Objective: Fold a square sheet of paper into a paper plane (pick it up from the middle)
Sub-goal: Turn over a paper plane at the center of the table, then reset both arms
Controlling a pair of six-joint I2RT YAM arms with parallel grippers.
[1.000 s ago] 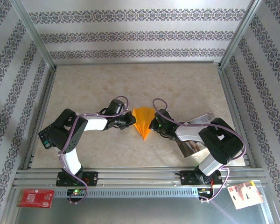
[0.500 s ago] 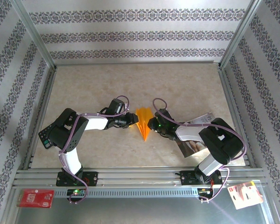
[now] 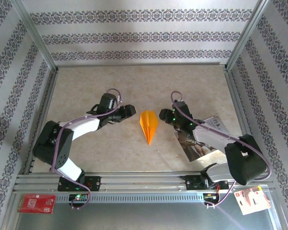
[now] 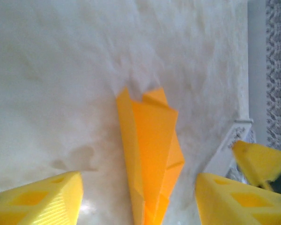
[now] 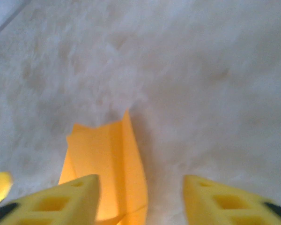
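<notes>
The square sheet of paper is folded into a narrow bright orange paper plane (image 3: 149,125) that lies free on the table, its tip toward the near edge. My left gripper (image 3: 131,110) hovers just left of it, open and empty. In the left wrist view the paper plane (image 4: 152,154) lies between and beyond the left gripper (image 4: 138,187), untouched by the yellow fingers (image 4: 42,199). My right gripper (image 3: 163,116) sits just right of the plane, open and empty. In the right wrist view the paper plane (image 5: 105,161) lies ahead of the right gripper (image 5: 140,187), behind its left finger (image 5: 65,199).
A glossy photo sheet (image 3: 201,143) lies under the right arm at the near right. A red card (image 3: 36,203) and a white-and-red card (image 3: 252,199) rest on the front ledge. Aluminium rails (image 3: 134,182) border the marbled table (image 3: 134,86).
Both grippers have opened, let go of the plane and drawn back, left to the left, right to the right. The plane looks narrower and lies alone on the table.
</notes>
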